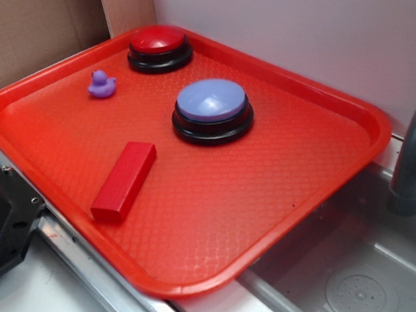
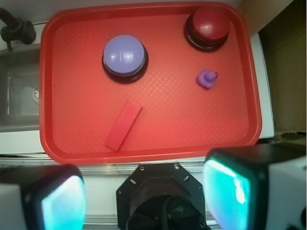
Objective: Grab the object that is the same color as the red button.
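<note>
- Purple plastic toy duck sits at the far left of the large red plastic tray.
- Red rectangular block lies flat near the tray's near-left edge, untouched, well apart from everything else.
- Glossy red domed button sits at the far corner; a lavender-blue domed button sits mid-tray.
- Wrist view: the gripper hangs spread open and empty, above the tray's near edge.
- Judgement: the reach hasn't begun; next, descend over the block, fingers across its narrow width.
</note>
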Available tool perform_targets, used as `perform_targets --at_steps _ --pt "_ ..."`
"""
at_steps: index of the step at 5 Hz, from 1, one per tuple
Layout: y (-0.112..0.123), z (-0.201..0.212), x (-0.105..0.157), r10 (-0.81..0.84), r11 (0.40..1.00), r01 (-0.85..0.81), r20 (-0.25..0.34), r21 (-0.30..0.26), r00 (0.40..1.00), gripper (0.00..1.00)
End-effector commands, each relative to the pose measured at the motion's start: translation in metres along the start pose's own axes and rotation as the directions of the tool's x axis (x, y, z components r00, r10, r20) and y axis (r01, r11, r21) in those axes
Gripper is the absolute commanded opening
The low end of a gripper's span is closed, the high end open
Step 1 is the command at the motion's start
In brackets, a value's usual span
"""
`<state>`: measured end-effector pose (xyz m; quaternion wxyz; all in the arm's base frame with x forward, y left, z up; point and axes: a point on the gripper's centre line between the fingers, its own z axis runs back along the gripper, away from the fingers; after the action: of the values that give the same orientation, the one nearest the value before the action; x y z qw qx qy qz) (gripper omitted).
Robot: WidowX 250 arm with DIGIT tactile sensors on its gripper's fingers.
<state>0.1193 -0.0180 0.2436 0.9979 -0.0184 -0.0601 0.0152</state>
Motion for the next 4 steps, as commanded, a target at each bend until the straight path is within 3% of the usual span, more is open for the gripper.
perform_targets --at_steps 1,2,4 --pt "0.000 0.000 0.000 0.000 1.000 0.000 0.000 0.000 1.000 1.00" --pt "0.002 -0.049 -0.008 0.043 0.996 -0.046 -0.041 -0.076 0.998 1.00" --pt "-0.032 -0.157 0.033 0.219 0.970 -0.224 -0.061 -0.089 0.974 1.00"
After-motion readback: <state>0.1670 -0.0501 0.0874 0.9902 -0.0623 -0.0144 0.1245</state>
